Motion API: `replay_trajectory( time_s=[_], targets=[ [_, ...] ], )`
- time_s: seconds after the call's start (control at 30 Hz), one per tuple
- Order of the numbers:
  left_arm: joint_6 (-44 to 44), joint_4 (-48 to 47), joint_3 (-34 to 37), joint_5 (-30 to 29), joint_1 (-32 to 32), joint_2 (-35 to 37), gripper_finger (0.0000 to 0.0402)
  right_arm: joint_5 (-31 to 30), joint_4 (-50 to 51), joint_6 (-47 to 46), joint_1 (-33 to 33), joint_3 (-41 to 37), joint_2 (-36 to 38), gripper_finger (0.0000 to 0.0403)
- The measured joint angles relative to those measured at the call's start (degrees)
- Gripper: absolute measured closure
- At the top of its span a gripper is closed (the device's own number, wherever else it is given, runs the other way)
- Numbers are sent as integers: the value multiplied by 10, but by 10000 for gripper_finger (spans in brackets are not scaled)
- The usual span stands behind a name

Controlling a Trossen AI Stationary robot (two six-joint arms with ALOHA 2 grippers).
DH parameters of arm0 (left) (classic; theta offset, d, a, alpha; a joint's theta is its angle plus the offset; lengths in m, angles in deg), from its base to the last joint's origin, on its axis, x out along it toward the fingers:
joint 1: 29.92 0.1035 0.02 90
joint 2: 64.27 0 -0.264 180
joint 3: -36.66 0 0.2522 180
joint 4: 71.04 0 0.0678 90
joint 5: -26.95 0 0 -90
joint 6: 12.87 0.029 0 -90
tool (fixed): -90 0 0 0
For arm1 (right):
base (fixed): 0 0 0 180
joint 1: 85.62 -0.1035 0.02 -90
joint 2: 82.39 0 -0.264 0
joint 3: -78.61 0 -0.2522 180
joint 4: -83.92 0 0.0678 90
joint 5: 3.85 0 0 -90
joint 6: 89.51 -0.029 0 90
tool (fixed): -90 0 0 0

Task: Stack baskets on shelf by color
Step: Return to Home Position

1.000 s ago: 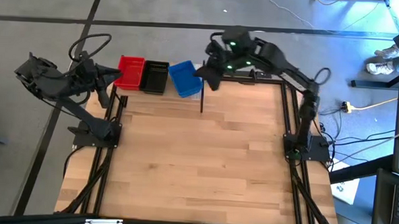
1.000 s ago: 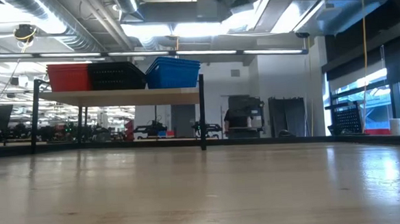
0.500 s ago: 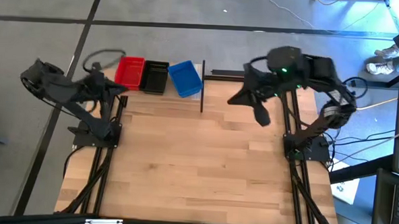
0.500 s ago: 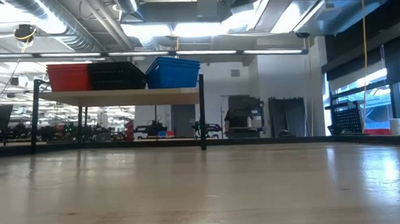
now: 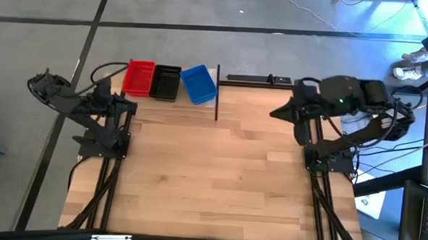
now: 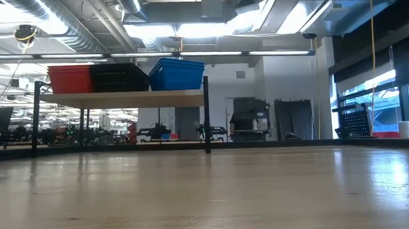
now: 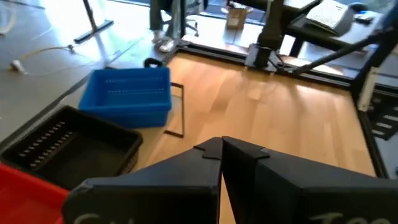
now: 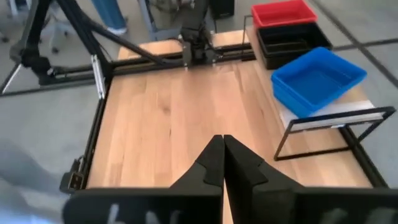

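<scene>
High view puts your left end effector, fingers pressed together, at the desk's left edge. On the shelf at the far-left corner stand red baskets, black baskets, then skewed blue baskets. Your right end effector, likewise pressed together, hangs at the right edge.

I've got the red baskets at the shelf's left end, the black baskets mid-shelf and the blue baskets at its right end. Their walls carry rows of small slots. The shelf is pale wood on thin black posts. The tabletop is warmer honey wood laid in plank strips. My left gripper and right gripper both read plain matte black.
</scene>
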Motion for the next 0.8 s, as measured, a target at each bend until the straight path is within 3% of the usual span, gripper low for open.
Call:
replay_trajectory(
  time_s=[0.4, 0.63, 0.8],
  targets=[
    [46, 93, 124, 32, -5, 146, 401, 12, -330, -17, -16, -390, 282, 402],
    [107, 201, 209, 100, -5, 252, 401, 50, -395, -46, -16, -517, 387, 402],
    [139, 250, 259, 129, -5, 321, 401, 87, -447, 0, -16, -583, 443, 403]
  ],
)
